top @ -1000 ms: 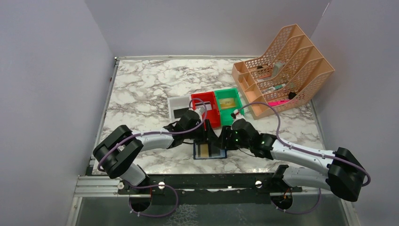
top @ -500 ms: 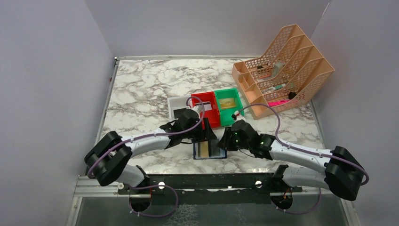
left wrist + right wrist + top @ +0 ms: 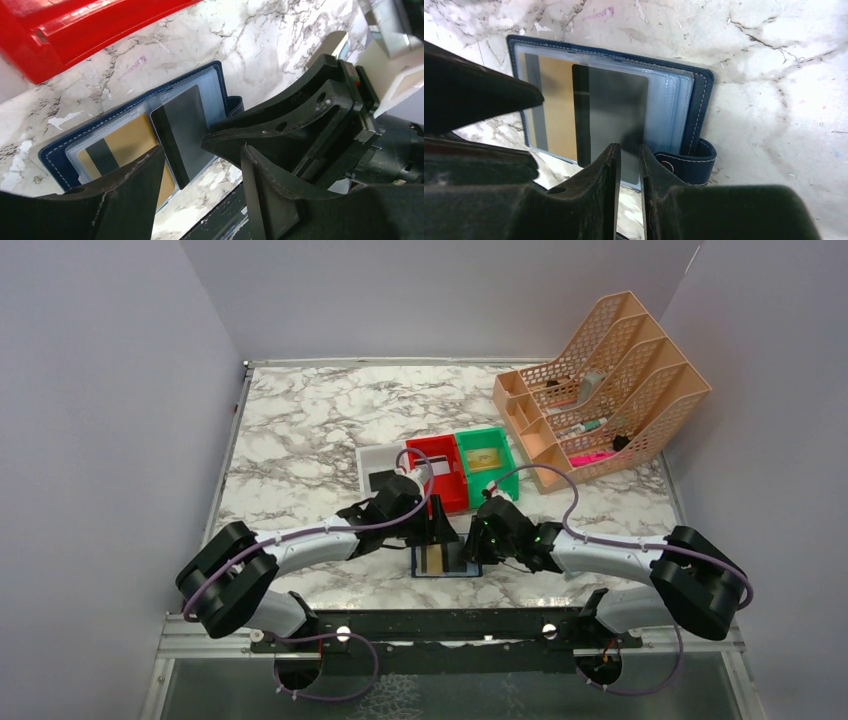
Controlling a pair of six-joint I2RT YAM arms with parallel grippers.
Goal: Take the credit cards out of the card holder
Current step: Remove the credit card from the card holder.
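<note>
- The right gripper (image 3: 629, 150) has its fingers drawn almost together, with only a thin slit between them. Nothing sits in the slit. The tips stand over the near end of the dark grey card (image 3: 614, 110); I cannot tell whether they press on it.
- The left gripper (image 3: 200, 160) is spread wide and holds nothing. Its fingers reach in from the opposite side, one of them over the gold card (image 3: 132, 142).
- Under both sets of tips lies the card holder (image 3: 701, 95), open flat on the marble table (image 3: 774, 75) with its clear sleeves facing up. The dark card still lies flat in its sleeve, within the holder's edge. The gold card sits beside it, tucked in a sleeve.
- The snap tab (image 3: 689, 155) curls up just beside the right fingertips, on the side away from the left gripper.
- Beyond the left fingers, well apart from the holder, is the red bin (image 3: 75, 30).
- The cards look light, stiff and slick, and a flat one offers no edge to pinch. The dark card probably has to be slid partly out of its sleeve first, then taken hold of across its two faces.
- The holder looks soft and light and would likely drag along, so it probably needs pinning by its navy cover.
</note>
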